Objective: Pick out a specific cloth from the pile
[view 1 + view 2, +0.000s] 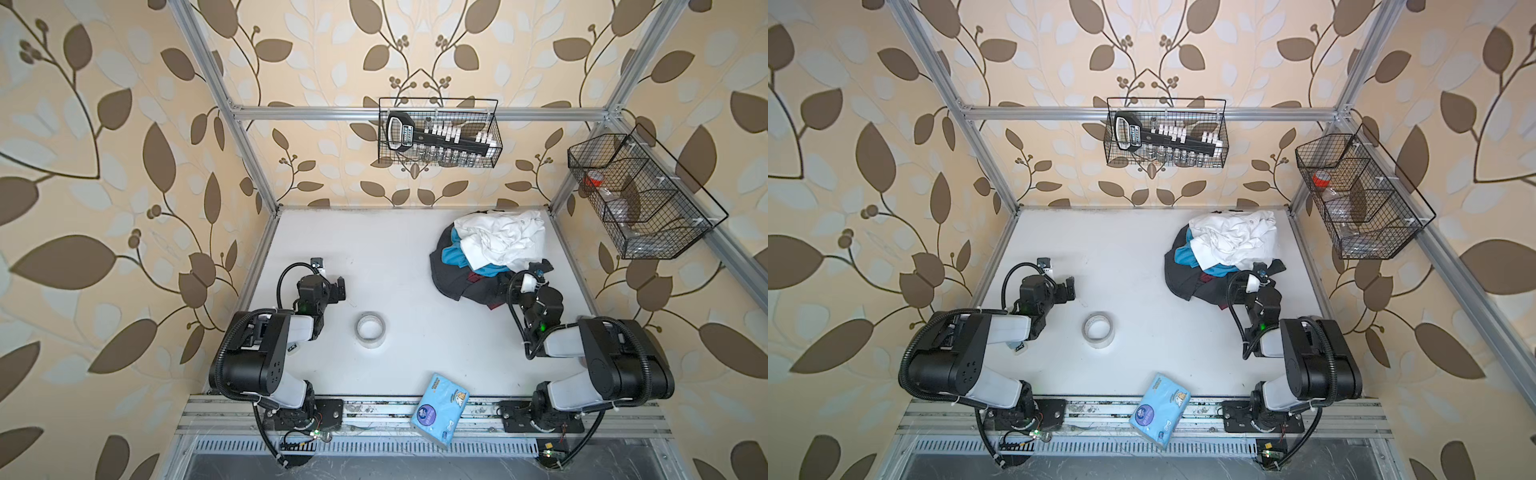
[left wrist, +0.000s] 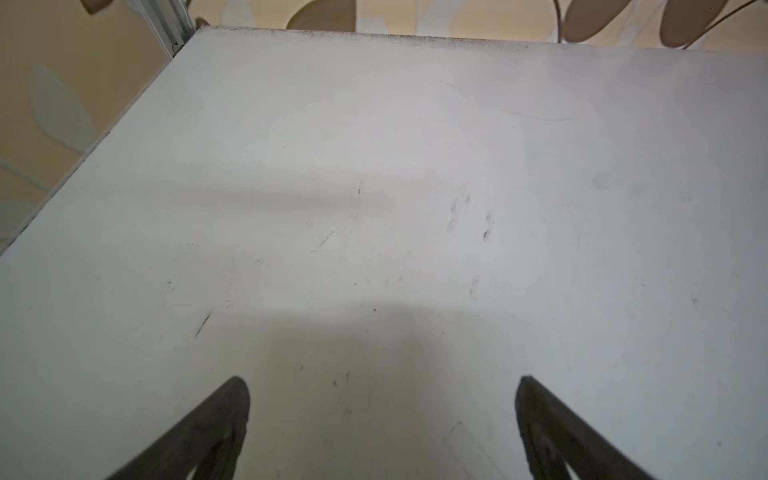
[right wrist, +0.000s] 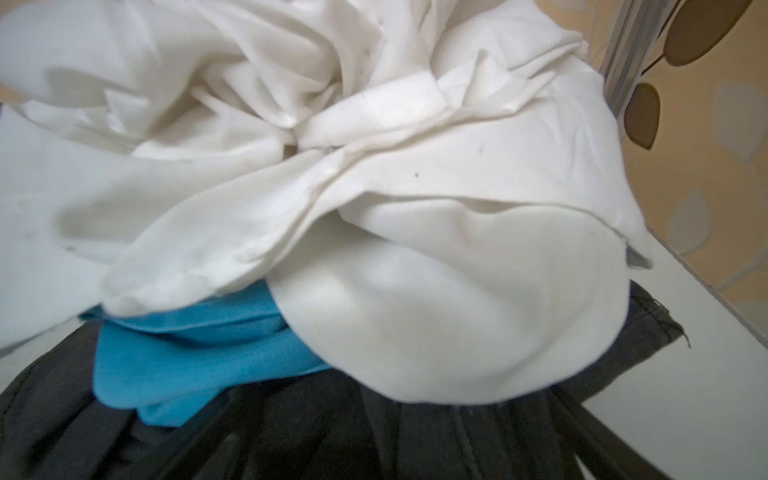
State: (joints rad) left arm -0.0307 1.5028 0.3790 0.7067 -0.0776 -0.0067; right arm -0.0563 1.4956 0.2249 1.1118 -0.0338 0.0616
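White table in leaf-papered booth: R gripper spread wide, empty, poised at near edge of the pile, w/ the cloth just ahead, turquoise, wedged btwn white shirt above & dark garment below, only a fold showing. Not yet gripped, so pick barely begun, w/ grasp, pull-out & lift all left, & shirt overhang likely to drag along. L gripper likewise wide open, empty over bare table, w/ tape roll & blue packet well apart from pile, no obstacle.
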